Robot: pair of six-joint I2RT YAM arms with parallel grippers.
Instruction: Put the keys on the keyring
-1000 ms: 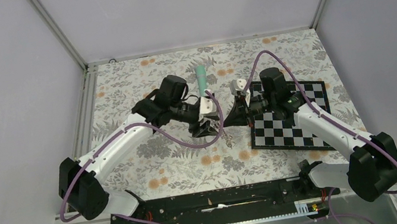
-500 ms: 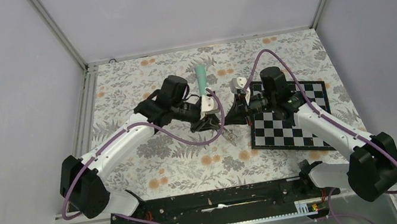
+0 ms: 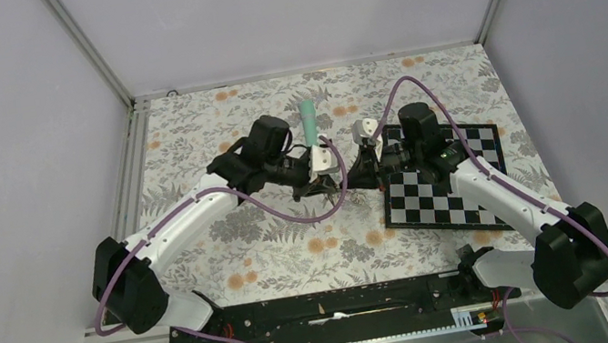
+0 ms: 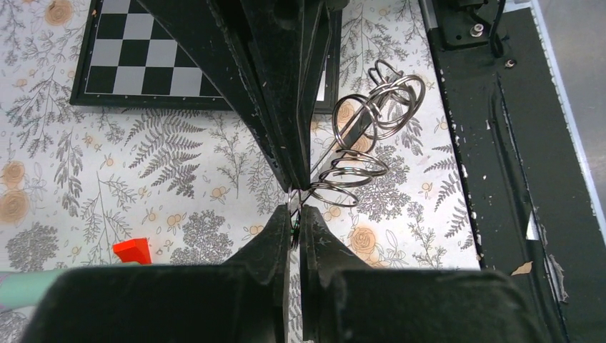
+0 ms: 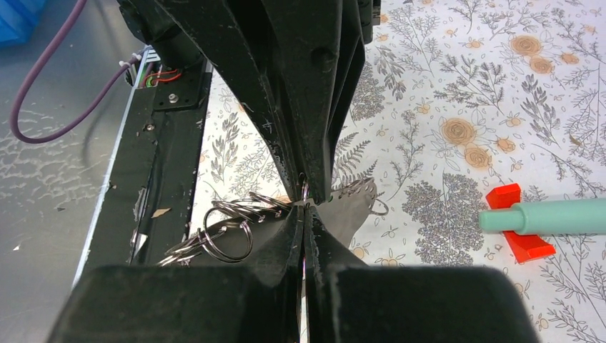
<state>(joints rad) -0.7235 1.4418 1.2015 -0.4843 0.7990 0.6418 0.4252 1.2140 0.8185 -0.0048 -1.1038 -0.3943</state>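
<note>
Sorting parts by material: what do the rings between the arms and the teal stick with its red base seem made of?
The rings look like thin polished metal wire, probably steel: silvery, with bright glints along coiled turns. The teal stick seems matte plastic, possibly painted wood: even colour, no shine. Its red base looks like the same matte plastic.

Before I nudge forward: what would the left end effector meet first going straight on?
The right end effector, seemingly tip to tip with it; the metal rings hang just beside, though depth is unclear.
</note>
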